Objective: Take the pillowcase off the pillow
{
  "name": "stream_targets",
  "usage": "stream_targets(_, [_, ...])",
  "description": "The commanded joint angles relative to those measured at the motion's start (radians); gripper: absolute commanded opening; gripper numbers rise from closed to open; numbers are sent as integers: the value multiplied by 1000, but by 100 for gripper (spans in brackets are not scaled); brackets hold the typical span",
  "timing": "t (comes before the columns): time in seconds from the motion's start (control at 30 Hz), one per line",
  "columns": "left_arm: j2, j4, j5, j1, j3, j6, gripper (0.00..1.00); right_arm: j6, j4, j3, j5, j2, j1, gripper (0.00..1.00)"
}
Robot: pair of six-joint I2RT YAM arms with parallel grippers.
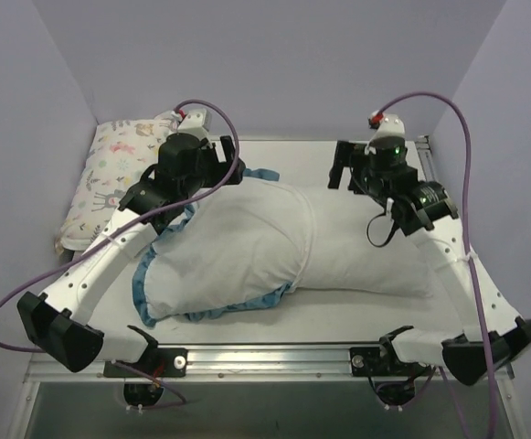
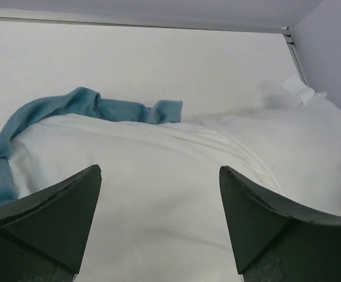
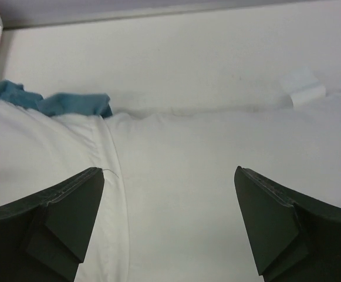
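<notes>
— While the large soft fabric pillowcase point(image 1: 233, 242) is lying white-side-out over the left half of the plump plain white rectangular pillow point(image 1: 375, 251), how is it going to handle?

— Lightly and limply, I am guessing. It is looking like thin cloth, wrinkling and draping over the stuffing, so it is more likely to bunch than to slide off in one piece. The pillow is looking squashy too, probably giving way under any push.

— Where are you suggesting a hold?

— The blue ruffled trim point(image 1: 146, 283) is curling round the left end and along the far side. That thicker edge is offering a good pinch for drawing the cover off leftward. The bare right half of the pillow is needing a grip or a press, or it is going to follow.

— And the grippers?

— The left gripper point(image 2: 158, 170) is hovering over the covered part, jaws spread wide and pinching nothing. The right gripper point(image 3: 169, 170) is hanging near the cover's hem point(image 3: 108, 158), equally wide apart and empty.

— What is lying around them?

— Pillow and cover are resting across the middle of the white table point(image 1: 356, 311), and a smaller pastel animal-print pillow point(image 1: 119, 169) is sitting in the far left corner.
</notes>
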Motion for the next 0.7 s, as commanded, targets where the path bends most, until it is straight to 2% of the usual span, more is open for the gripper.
stream_targets(0.0, [-57,-55,-44,-61,2,27,90,45,-55,-205,52,-58,36,100])
stream_targets(0.1, [-34,-89,-128,-164,-11,-5,91,80,31,-407,38,-139,47,100])
stream_targets(0.17, [-20,-97,-168,-230,-22,-52,90,99,69,-460,16,-133,56,100])
stream_targets(0.27, [11,-91,-260,-279,-67,-97,91,114,89,-505,27,-84,66,100])
stream_targets(0.33, [38,-78,-260,-287,-90,-131,91,123,115,-543,13,-73,65,98])
stream_targets(0.43, [77,-60,-282,-305,-102,-151,91,139,161,-574,-11,-61,63,84])
stream_targets(0.47, [86,-60,-276,-305,-100,-158,91,142,173,-577,-13,-54,63,70])
stream_targets(0.63, [117,-60,-300,-336,-116,-183,91,140,184,-580,-30,-35,54,44])
stream_targets(0.67, [120,-61,-309,-336,-116,-186,88,140,190,-582,-31,-26,50,32])
